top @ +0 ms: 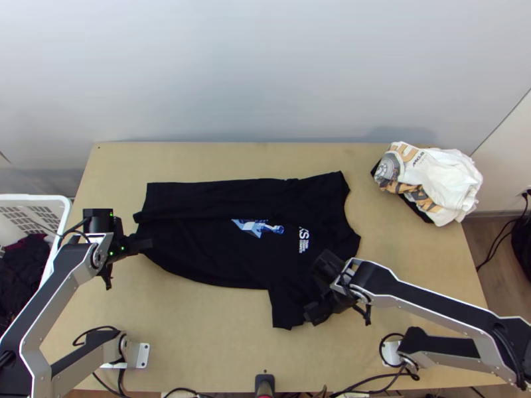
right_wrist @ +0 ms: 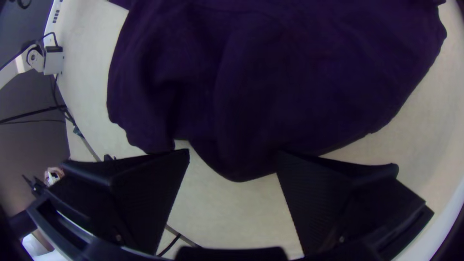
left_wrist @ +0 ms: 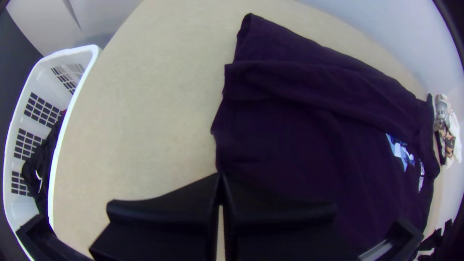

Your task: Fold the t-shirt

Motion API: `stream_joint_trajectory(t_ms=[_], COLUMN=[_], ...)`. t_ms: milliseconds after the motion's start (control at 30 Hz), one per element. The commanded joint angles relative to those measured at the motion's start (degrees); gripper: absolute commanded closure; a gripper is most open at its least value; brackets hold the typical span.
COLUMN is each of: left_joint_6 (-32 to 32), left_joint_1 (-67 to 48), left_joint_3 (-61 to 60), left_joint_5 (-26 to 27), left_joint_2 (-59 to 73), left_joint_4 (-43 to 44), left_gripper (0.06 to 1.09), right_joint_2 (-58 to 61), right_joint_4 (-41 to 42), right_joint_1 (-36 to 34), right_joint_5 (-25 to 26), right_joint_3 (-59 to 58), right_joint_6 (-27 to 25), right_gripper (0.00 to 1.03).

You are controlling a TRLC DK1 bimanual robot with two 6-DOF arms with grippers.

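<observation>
The black T-shirt (top: pixel 219 255) lies across the middle of the wooden table (top: pixel 199 351), its hem end toward my left and its shoulders toward my right. Along the far side I see a lengthwise fold, with a layer lying over the body beside the blue-and-white print (top: pixel 260 227). The near sleeve (top: pixel 285 312) sticks out toward the table's near edge.

My left gripper (top: pixel 150 244) is at the hem, its two flat fingers brought together at the tips; I can't tell whether I have any cloth pinched between them. My right gripper (top: pixel 309 314) is beside the near sleeve, fingers spread wide. In my right wrist view a rounded edge of dark cloth reaches between the fingertips, and I'm not clamping it.

At the table's far right corner sits a bunched pile of white printed cloth (top: pixel 446 179) with black cloth (top: pixel 415 207) under it. Off the table's left side stands a white plastic basket (top: pixel 58 203) with dark clothes (top: pixel 23 265) inside
</observation>
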Motion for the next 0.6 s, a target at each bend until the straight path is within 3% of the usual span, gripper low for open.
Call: stream_joint_trajectory(t_ms=[0, 67, 133, 300, 567], left_joint_6=[0.0, 0.0, 0.0, 0.1, 0.0], left_joint_1=[0.1, 0.1, 0.1, 0.7, 2.7], left_joint_3=[0.2, 0.2, 0.1, 0.3, 3.0], left_joint_5=[0.0, 0.0, 0.0, 0.0, 0.1], left_joint_2=[0.2, 0.3, 0.3, 0.0, -0.6], left_joint_4=[0.1, 0.1, 0.2, 0.2, 0.0], left_gripper=[1.05, 1.05, 1.05, 1.05, 1.05], right_joint_2=[2.3, 2.8, 3.4, 1.8, -3.3], right_joint_4=[4.0, 5.5, 6.4, 5.8, 4.1], right_joint_1=[0.5, 0.4, 0.4, -1.2, -18.0], right_joint_5=[1.8, 2.8, 4.7, 6.2, 6.1], right_joint_3=[-0.7, -1.1, -0.9, -0.3, 6.5], right_joint_6=[0.2, 0.0, -0.6, -1.3, -5.3], right_gripper=[0.48, 0.69, 0.97, 1.00, 1.00])
